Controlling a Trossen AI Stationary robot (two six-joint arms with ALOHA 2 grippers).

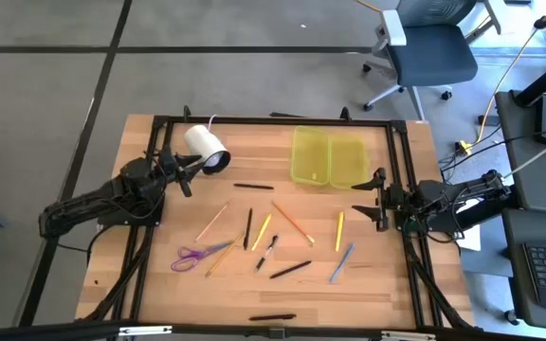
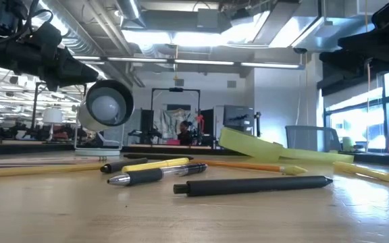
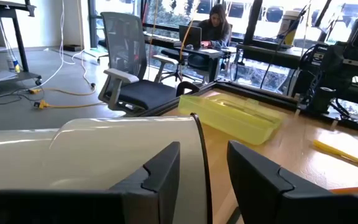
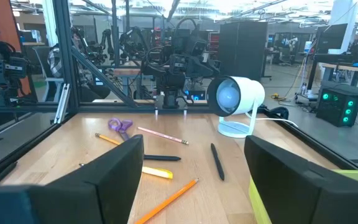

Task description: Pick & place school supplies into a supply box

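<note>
Thin pencils and pens lie flat and scattered over the middle of the table, among them an orange pencil point(image 1: 293, 224), a yellow pencil point(image 1: 339, 230), a blue pen point(image 1: 341, 262) and a black pen point(image 1: 290, 270). Purple-handled scissors point(image 1: 194, 255) lie near the left. The yellow-green supply box point(image 1: 330, 158) lies open, both halves flat, at the far middle; it also shows in the left wrist view point(image 3: 235, 115). My left gripper point(image 1: 186, 172) is open and empty at the far left. My right gripper point(image 1: 373, 199) is open and empty at the right, just nearer than the box.
A white cylinder with a cable point(image 1: 207, 149) stands right in front of my left gripper's fingers point(image 3: 160, 171); I cannot tell whether they touch it. A black pen point(image 1: 272, 317) lies by the near edge. A black frame point(image 1: 273, 121) borders the table. An office chair point(image 1: 429, 52) stands beyond the far edge.
</note>
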